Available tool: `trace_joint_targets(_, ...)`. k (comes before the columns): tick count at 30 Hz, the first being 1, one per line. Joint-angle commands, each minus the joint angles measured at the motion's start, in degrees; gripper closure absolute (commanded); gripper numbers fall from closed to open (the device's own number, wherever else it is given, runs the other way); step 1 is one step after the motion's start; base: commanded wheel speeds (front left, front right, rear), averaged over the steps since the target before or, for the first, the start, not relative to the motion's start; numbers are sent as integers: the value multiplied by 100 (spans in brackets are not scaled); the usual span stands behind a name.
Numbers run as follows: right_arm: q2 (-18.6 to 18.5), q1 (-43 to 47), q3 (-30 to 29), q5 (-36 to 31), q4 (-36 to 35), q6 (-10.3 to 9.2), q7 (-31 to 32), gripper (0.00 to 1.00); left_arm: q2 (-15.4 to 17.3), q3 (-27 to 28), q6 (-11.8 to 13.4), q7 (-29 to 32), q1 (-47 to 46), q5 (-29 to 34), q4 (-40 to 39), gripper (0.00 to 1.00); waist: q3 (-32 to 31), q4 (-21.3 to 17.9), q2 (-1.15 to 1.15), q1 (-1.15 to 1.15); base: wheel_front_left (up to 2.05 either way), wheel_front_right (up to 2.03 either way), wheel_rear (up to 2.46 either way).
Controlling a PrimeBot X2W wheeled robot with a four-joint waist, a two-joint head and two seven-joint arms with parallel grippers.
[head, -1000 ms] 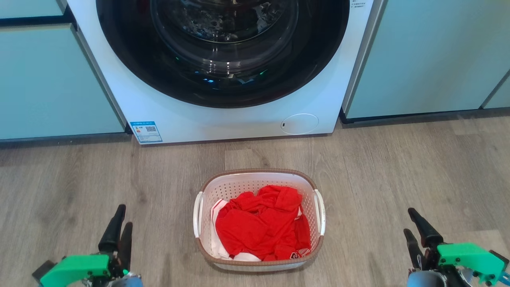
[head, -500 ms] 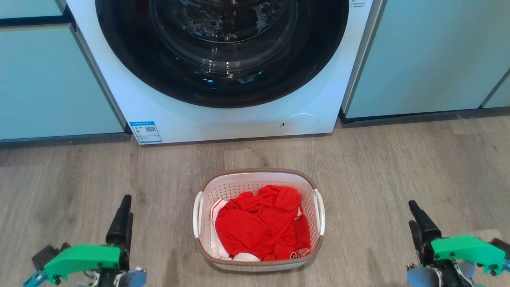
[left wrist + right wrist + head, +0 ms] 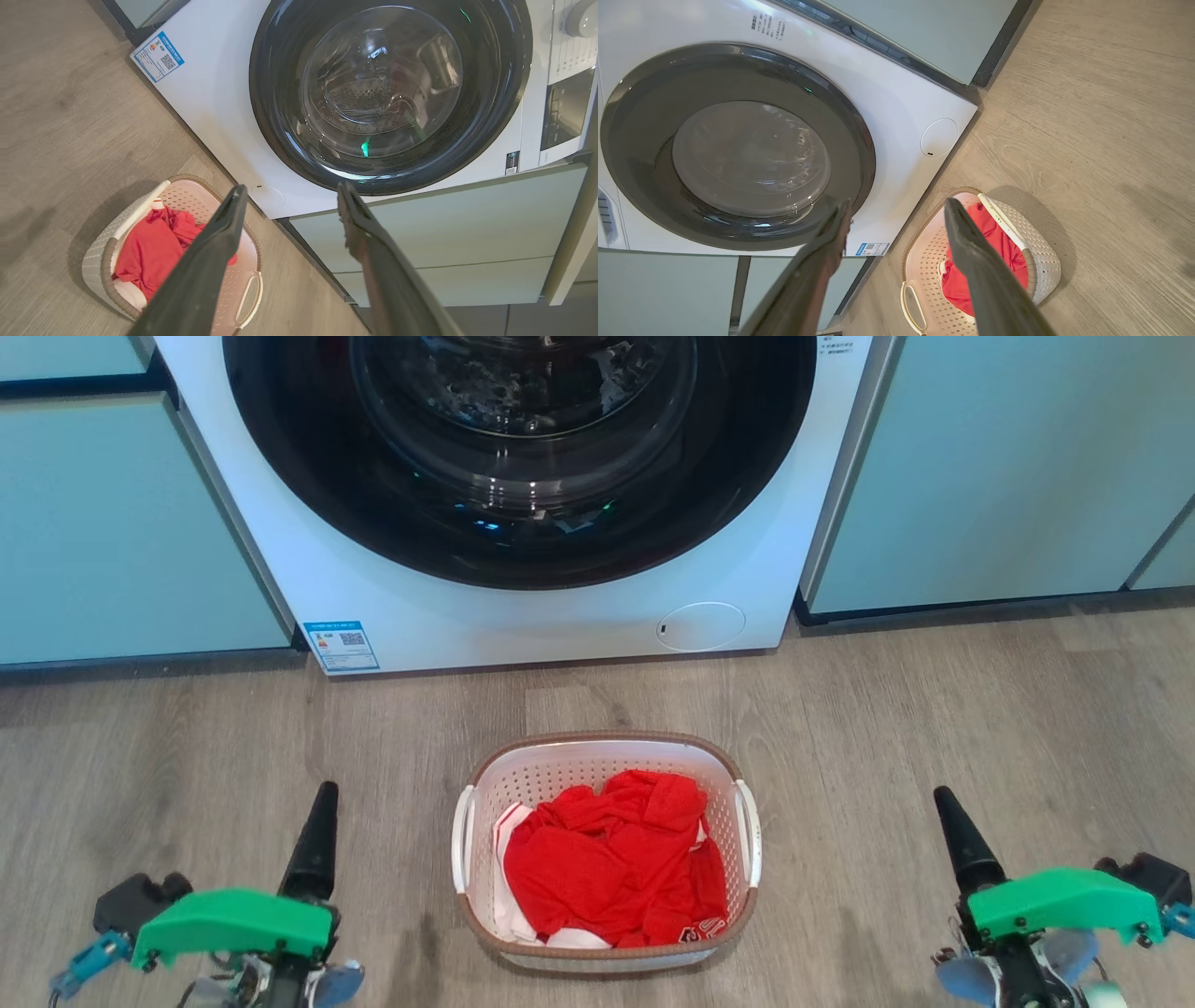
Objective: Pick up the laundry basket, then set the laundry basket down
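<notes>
Two white side handles (image 3: 749, 831) look the surest holds on the laundry basket (image 3: 597, 761), likely light, stiff plastic with soft red clothes (image 3: 607, 868), standing on the floor (image 3: 934, 728) before the washing machine (image 3: 523, 616), while the left pincer (image 3: 292, 189) and right pincer (image 3: 897, 204) gape empty.

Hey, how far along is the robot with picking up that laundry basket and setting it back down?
Done: nothing yet; the laundry basket sits on the wood floor before the washing machine, red clothes inside. In hand: the left tool and right tool hover open on either side, clear of its handles. Left: grip the handles, lift, then set it down.
</notes>
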Motion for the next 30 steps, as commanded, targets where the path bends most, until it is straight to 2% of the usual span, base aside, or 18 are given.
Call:
trace_joint_targets(1, -54, -255, 84, -268, -269, 5, -104, 0, 67, 10, 48, -82, -270, 303, -274, 0, -2, 1, 0, 0, 0, 0, 0)
trace_joint_targets(9, -59, -255, 220, -892, -413, 5, -222, 0, 125, -97, 211, -200, -235, 986, -386, 0, -1, 1, 0, 0, 0, 0, 0)
trace_joint_targets(30, -76, -241, 517, -2525, -640, 8, -590, 0, 421, -552, 850, -570, -103, 2620, -643, 0, 3, -11, 0, 0, 0, 0, 0)
